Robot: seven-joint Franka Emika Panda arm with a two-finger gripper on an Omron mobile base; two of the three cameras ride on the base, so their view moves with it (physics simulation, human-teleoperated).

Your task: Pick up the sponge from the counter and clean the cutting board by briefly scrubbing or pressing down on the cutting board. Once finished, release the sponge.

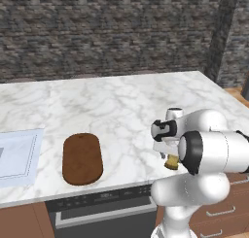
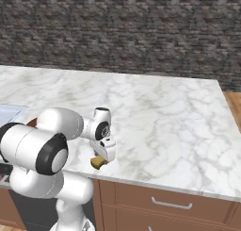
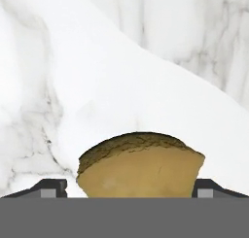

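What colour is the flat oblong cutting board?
Plain dark brown oblong cutting board, clearest in the left base view.

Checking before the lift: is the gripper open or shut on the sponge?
Open: its fingertips flank the sponge, no squeeze visible.

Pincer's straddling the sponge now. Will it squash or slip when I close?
The sponge looks porous, so it will probably compress some between the pincer fingertips. Its rough texture should resist slipping. Small and blocky, it is likely light and unlikely to roll.

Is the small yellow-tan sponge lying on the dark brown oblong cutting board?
No, the small yellow-tan sponge sits on the white marble counter, well right of the dark brown oblong cutting board.
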